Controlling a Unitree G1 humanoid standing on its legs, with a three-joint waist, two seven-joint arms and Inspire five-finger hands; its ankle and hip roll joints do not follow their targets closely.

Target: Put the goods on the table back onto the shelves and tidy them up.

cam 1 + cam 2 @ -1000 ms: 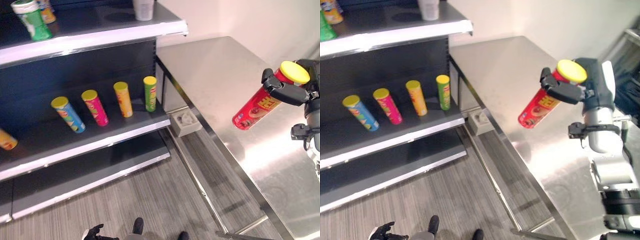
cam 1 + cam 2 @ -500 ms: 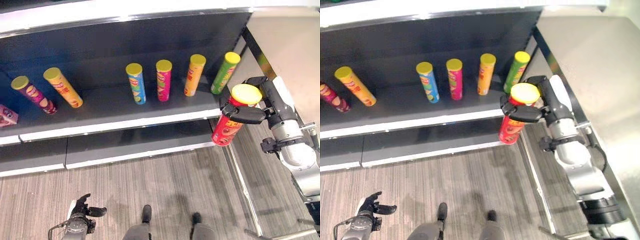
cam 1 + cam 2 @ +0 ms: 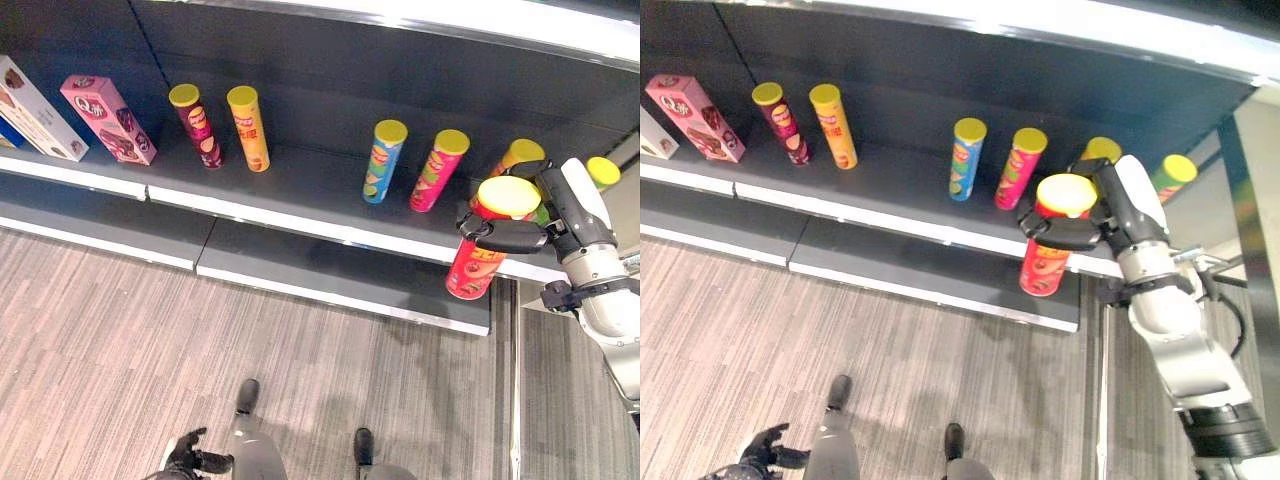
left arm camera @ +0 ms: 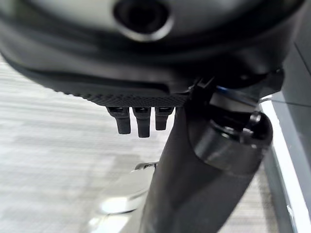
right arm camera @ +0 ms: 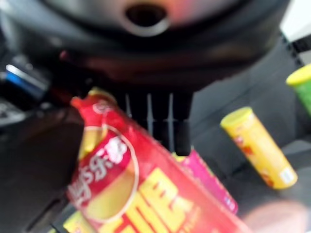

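Observation:
My right hand (image 3: 512, 236) is shut on a red crisp can (image 3: 476, 262) with a yellow lid, holding it nearly upright in front of the right end of the dark middle shelf (image 3: 300, 195). In the right wrist view the red can (image 5: 131, 194) lies under the fingers (image 5: 165, 121). Standing on that shelf are a maroon can (image 3: 196, 125), an orange can (image 3: 248, 128), a blue can (image 3: 383, 160), a pink can (image 3: 436, 170), another orange can (image 3: 520, 153) behind my hand, and a green can (image 3: 601, 171). My left hand (image 3: 188, 459) hangs low over the floor, fingers relaxed.
A pink box (image 3: 105, 118) and a white box (image 3: 35, 95) stand at the shelf's left end. A lower shelf (image 3: 330, 278) juts out beneath, and an upper shelf edge (image 3: 450, 15) runs overhead. Grey plank floor (image 3: 120, 330) lies in front.
The camera has swung left, so more of the shelf's left part and the boxes show. My right hand still holds the red can before the shelf's right end.

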